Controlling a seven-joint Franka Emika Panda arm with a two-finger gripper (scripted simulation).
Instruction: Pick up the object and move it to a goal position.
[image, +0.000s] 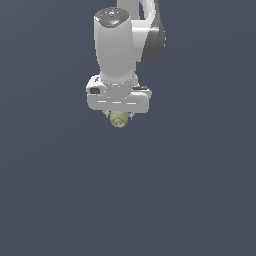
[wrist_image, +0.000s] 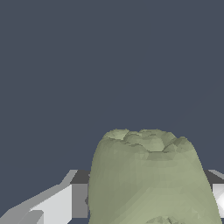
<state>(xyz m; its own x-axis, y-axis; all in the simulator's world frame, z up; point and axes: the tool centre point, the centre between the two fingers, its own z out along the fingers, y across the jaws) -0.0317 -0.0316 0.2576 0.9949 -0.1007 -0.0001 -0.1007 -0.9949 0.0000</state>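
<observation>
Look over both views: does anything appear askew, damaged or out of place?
Nothing stands out. The olive-green object sits between the fingers of the gripper, a finger showing on each side of it in the wrist view. Its lumpy, mottled surface looks like its own shape, not damage.

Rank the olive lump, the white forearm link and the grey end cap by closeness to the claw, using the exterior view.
1. The olive lump: gripped in the claw, directly beneath the hand.
2. The white forearm link: rising straight above the hand.
3. The grey end cap: on the link's top end, farthest.
</observation>
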